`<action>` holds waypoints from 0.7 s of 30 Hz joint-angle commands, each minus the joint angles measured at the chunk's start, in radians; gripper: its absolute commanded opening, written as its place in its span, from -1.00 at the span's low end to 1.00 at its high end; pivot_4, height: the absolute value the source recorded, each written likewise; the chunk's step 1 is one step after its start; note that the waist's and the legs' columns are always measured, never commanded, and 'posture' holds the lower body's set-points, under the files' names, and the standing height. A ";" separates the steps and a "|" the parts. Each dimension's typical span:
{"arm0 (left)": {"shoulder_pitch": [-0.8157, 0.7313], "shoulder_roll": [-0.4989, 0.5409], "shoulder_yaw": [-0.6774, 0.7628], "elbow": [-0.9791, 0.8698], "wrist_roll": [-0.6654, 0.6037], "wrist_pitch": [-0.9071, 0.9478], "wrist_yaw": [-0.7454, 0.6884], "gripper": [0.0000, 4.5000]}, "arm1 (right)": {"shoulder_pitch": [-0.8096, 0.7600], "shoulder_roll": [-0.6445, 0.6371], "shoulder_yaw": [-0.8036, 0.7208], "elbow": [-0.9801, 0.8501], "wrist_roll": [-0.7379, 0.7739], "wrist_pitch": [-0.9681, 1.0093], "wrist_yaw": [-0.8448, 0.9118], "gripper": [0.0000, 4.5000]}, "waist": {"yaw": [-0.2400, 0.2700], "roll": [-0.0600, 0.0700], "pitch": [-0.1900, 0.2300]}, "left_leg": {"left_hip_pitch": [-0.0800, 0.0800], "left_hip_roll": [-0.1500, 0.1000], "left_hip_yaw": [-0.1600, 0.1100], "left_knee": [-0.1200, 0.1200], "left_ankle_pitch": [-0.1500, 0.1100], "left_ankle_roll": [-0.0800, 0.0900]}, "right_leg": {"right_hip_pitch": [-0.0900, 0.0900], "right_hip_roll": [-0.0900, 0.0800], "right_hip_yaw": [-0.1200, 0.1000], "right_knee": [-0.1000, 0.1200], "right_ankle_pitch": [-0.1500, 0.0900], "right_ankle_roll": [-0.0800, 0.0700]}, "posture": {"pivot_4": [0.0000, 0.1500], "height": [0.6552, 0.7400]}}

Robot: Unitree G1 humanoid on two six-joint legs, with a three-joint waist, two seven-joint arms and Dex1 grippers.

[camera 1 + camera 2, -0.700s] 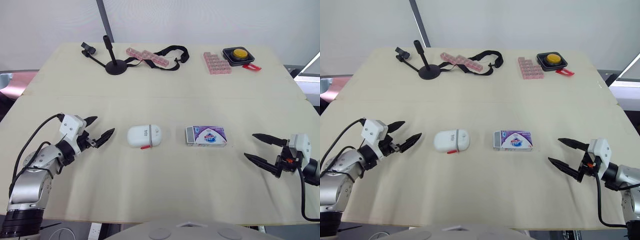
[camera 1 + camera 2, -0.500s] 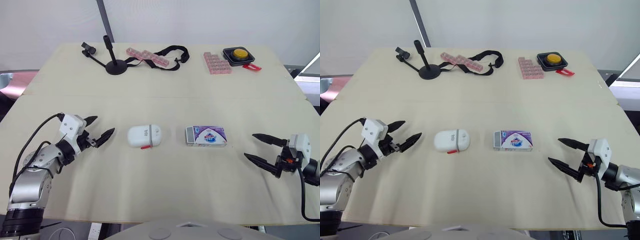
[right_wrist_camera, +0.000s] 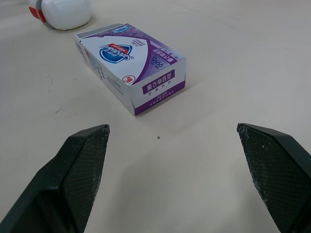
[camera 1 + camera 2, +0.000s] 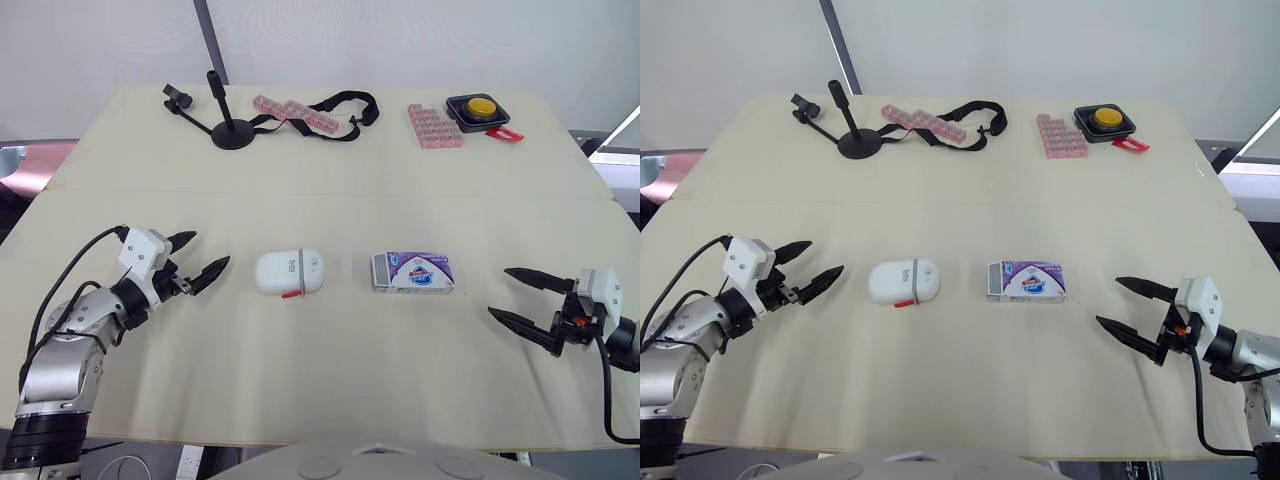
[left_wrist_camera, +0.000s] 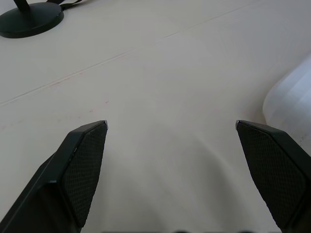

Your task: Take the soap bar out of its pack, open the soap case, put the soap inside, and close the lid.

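Note:
A purple and white soap pack lies flat in the middle of the table, its left end open. To its left rests a white oval soap case with a red latch, lid down. My left gripper hovers open just left of the case, nothing between its fingers. My right gripper stands open well to the right of the pack, empty. In the right wrist view the pack lies ahead of the fingers, with the case beyond it. The case's edge shows in the left wrist view.
Along the far edge stand a black mini tripod, pink blocks with a black strap, more pink blocks and a yellow button in a black box. A seam crosses the table behind the case.

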 commanded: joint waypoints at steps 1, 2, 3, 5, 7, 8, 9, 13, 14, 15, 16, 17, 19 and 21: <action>-0.034 0.010 0.036 -0.001 -0.013 -0.028 0.001 1.00 | -0.024 -0.038 -0.018 -0.021 0.004 0.005 0.002 0.99 | 0.000 0.000 0.000 | 0.000 0.000 0.000 0.000 0.000 0.000 | 0.000 0.000 0.000 0.000 0.000 0.000 | 1.00 0.43; -0.049 0.013 0.041 -0.006 -0.024 -0.026 -0.005 1.00 | -0.039 -0.049 -0.017 -0.023 0.005 0.012 0.004 0.99 | 0.000 0.000 0.000 | 0.000 0.000 0.000 0.000 0.000 0.000 | 0.000 0.000 0.000 0.000 0.000 0.000 | 1.00 0.43; -0.070 0.019 0.040 -0.024 -0.042 -0.019 -0.018 1.00 | -0.062 -0.067 -0.012 -0.026 0.002 0.023 0.010 0.99 | 0.000 0.000 0.000 | 0.000 0.000 0.000 0.000 0.000 0.000 | 0.000 0.000 0.000 0.000 0.000 0.000 | 1.00 0.43; -0.102 0.028 0.027 -0.064 -0.074 0.001 -0.050 1.00 | -0.103 -0.106 0.009 -0.033 -0.007 0.041 0.032 0.99 | 0.000 0.000 0.000 | 0.000 0.000 0.000 0.001 0.000 0.000 | 0.000 0.000 0.000 0.001 0.000 0.000 | 1.00 0.43; -0.120 0.037 -0.013 -0.129 -0.107 0.026 -0.096 1.00 | -0.158 -0.153 0.050 -0.043 -0.027 0.065 0.060 0.99 | -0.002 0.000 0.000 | 0.000 0.000 0.000 0.002 0.000 0.000 | 0.000 0.000 0.000 0.002 0.000 0.000 | 1.00 0.43; -0.118 0.043 -0.039 -0.165 -0.117 0.036 -0.123 1.00 | -0.187 -0.173 0.074 -0.050 -0.037 0.086 0.066 0.99 | -0.001 0.000 0.000 | 0.000 0.000 0.000 0.002 0.000 0.000 | 0.000 0.000 0.000 0.002 0.000 0.000 | 1.00 0.43; -0.112 0.048 -0.065 -0.199 -0.122 0.042 -0.149 1.00 | -0.216 -0.187 0.099 -0.057 -0.046 0.098 0.075 0.99 | -0.001 0.000 0.000 | 0.000 0.000 0.000 0.002 0.000 0.000 | 0.000 0.001 0.000 0.002 0.000 0.000 | 1.00 0.43; -0.083 0.048 -0.140 -0.301 -0.169 0.095 -0.198 1.00 | -0.316 -0.228 0.213 -0.079 -0.110 0.164 0.081 0.99 | 0.003 0.001 0.000 | 0.000 0.000 0.000 0.002 0.000 0.000 | 0.000 0.003 0.000 0.004 0.000 0.000 | 1.00 0.43; -0.070 0.046 -0.160 -0.323 -0.179 0.107 -0.207 1.00 | -0.342 -0.233 0.245 -0.084 -0.132 0.180 0.082 0.99 | 0.006 0.001 0.000 | -0.001 0.000 0.000 0.002 0.000 0.000 | 0.000 0.003 0.000 0.004 0.000 0.000 | 1.00 0.43; -0.058 0.045 -0.175 -0.338 -0.183 0.111 -0.217 1.00 | -0.364 -0.236 0.271 -0.085 -0.149 0.196 0.080 0.99 | 0.009 0.001 0.000 | -0.001 0.000 0.000 0.002 0.000 0.000 | -0.001 0.003 0.000 0.005 0.000 0.000 | 1.00 0.43; -0.038 0.045 -0.195 -0.348 -0.176 0.101 -0.232 1.00 | -0.389 -0.235 0.298 -0.080 -0.169 0.199 0.083 0.99 | 0.009 0.001 0.000 | -0.002 0.000 0.000 0.002 0.000 0.000 | -0.001 0.003 0.000 0.004 0.000 0.000 | 1.00 0.43; -0.017 0.046 -0.211 -0.355 -0.163 0.085 -0.246 1.00 | -0.412 -0.235 0.321 -0.074 -0.186 0.203 0.087 0.99 | 0.009 0.001 0.000 | -0.002 0.000 0.001 0.002 0.000 0.000 | -0.001 0.002 0.000 0.004 0.000 0.000 | 1.00 0.43; 0.038 0.043 -0.238 -0.362 -0.132 0.042 -0.267 1.00 | -0.460 -0.228 0.360 -0.047 -0.216 0.210 0.089 0.99 | 0.010 0.001 0.000 | -0.002 0.000 0.001 0.002 0.000 0.000 | -0.002 0.002 0.000 0.004 0.000 0.000 | 1.00 0.43; 0.084 0.032 -0.250 -0.347 -0.096 -0.018 -0.272 1.00 | -0.506 -0.216 0.390 -0.008 -0.246 0.195 0.084 0.99 | 0.011 0.001 0.000 | -0.002 0.000 0.001 0.002 0.000 0.000 | -0.002 0.002 0.000 0.004 0.000 0.000 | 1.00 0.43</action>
